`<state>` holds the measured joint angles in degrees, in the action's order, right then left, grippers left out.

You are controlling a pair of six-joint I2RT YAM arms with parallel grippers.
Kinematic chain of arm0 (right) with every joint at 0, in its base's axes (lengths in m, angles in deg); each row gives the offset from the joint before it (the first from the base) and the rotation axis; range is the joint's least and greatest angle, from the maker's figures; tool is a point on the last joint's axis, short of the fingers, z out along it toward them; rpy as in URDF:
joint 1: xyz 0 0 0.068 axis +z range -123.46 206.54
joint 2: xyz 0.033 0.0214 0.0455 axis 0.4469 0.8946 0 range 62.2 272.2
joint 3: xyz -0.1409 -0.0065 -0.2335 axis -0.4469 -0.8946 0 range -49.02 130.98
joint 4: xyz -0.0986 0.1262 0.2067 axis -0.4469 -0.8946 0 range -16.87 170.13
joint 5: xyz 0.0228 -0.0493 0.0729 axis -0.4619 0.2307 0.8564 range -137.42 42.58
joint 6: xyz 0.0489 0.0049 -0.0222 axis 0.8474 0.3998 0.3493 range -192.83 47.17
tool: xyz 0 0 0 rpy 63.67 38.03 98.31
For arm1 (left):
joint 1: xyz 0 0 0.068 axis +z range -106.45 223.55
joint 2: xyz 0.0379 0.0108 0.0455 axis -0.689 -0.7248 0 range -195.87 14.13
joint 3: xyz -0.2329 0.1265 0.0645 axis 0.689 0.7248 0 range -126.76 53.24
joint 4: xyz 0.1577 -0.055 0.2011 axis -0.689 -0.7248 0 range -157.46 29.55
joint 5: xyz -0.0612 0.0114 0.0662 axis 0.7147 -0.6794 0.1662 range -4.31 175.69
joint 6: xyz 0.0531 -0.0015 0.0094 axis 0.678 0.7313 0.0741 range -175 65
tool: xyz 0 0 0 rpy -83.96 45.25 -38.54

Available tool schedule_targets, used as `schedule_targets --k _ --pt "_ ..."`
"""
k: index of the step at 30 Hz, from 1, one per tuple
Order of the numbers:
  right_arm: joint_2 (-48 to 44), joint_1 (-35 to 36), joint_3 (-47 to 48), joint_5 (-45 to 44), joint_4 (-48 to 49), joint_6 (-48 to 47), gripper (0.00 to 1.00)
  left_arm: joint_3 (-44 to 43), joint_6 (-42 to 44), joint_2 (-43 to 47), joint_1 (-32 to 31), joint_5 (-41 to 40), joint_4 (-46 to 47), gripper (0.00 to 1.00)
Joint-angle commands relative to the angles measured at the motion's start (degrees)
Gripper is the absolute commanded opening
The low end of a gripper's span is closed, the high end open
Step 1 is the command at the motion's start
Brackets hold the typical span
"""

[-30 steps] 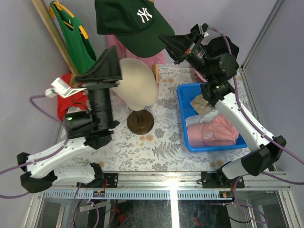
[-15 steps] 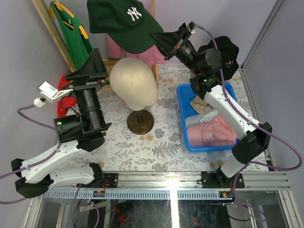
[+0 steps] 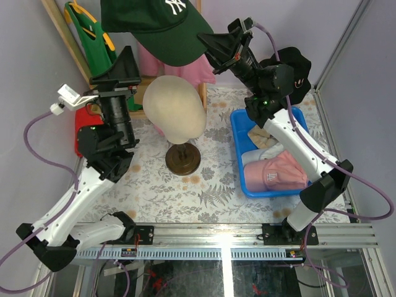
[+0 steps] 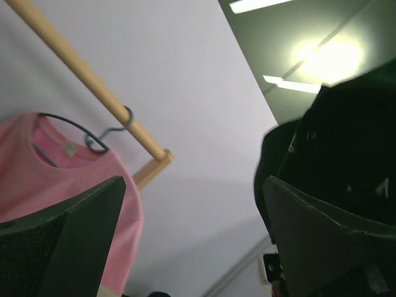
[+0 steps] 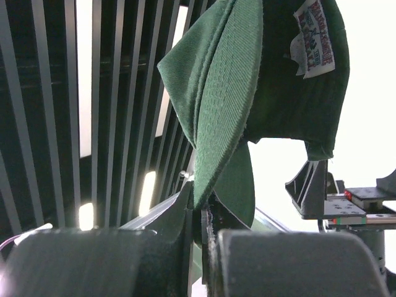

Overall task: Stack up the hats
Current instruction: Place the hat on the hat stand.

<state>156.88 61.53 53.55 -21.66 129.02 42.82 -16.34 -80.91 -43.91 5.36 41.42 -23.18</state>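
Above the leaf-patterned table (image 3: 204, 185) the right gripper (image 3: 207, 44) pinches the dark green cap (image 3: 154, 25) by its brim, high over the mannequin head (image 3: 175, 114); the left gripper (image 3: 117, 74) gapes empty nearby. The pink cap (image 3: 275, 173) waits in the blue bin (image 3: 237, 148), so stacking looks barely begun

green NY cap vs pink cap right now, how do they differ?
The green cap hangs in the air, pinched by its brim in the right claw; the pink cap lies in the blue bin, untouched. The green cap is above the mannequin head; the pink cap is off to its right. Green shows a large white logo, pink a small one. Both are brimmed baseball caps.
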Motion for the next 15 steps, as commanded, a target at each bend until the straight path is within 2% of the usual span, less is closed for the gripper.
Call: schedule_targets --k 1,6,15 --pt "0.32 1.12 2.13 1.22 5.91 3.07 0.0 -1.37 -7.32 -1.89 3.82 15.6 0.07 0.94" --pt "2.64 1.21 4.71 1.56 5.85 3.59 0.0 0.25 -13.7 -2.46 8.88 25.54 2.89 0.94" --pt "4.27 2.4 4.93 1.76 6.4 3.87 0.0 1.21 -21.17 -3.98 15.43 35.33 6.08 0.94"
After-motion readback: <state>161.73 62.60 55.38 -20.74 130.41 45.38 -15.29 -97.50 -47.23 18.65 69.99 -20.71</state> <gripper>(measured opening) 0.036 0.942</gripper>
